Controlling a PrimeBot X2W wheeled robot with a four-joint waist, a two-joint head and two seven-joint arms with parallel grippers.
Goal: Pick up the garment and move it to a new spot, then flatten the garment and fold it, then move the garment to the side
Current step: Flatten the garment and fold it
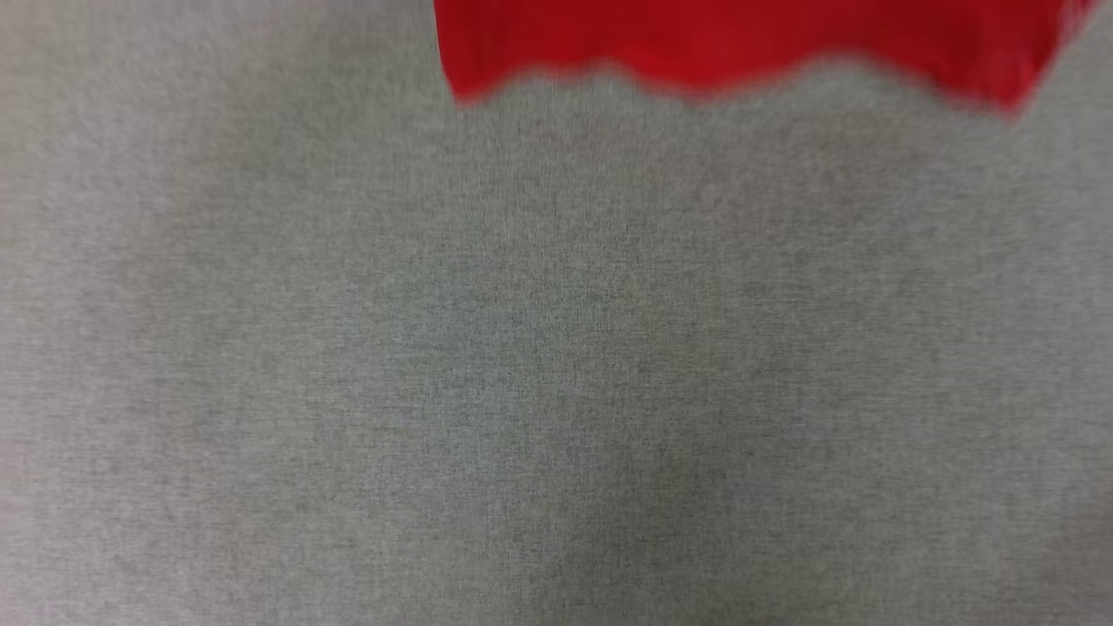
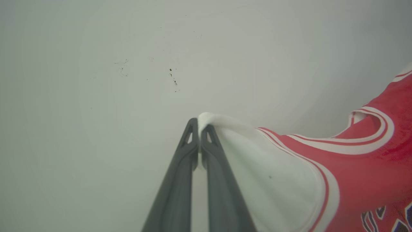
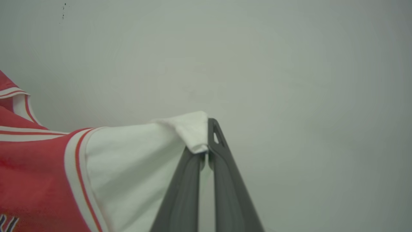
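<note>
Wrist views: our left gripper (image 2: pixel 200 124) has jaws clamped on white cloth of the garment (image 2: pixel 354 180); our right gripper (image 3: pixel 206 135) clamps it likewise, red body left of the jaws.

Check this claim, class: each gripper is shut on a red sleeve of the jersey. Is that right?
No: the sleeves are white. The wrist views show the left gripper and right gripper each shut on a white sleeve of the jersey.

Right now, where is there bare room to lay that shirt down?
The grey surface is bare everywhere below the wavy red hem of the garment, and left of it up to the top edge. Only the top right is covered. The left fingers and right fingers each pinch a white sleeve.
</note>
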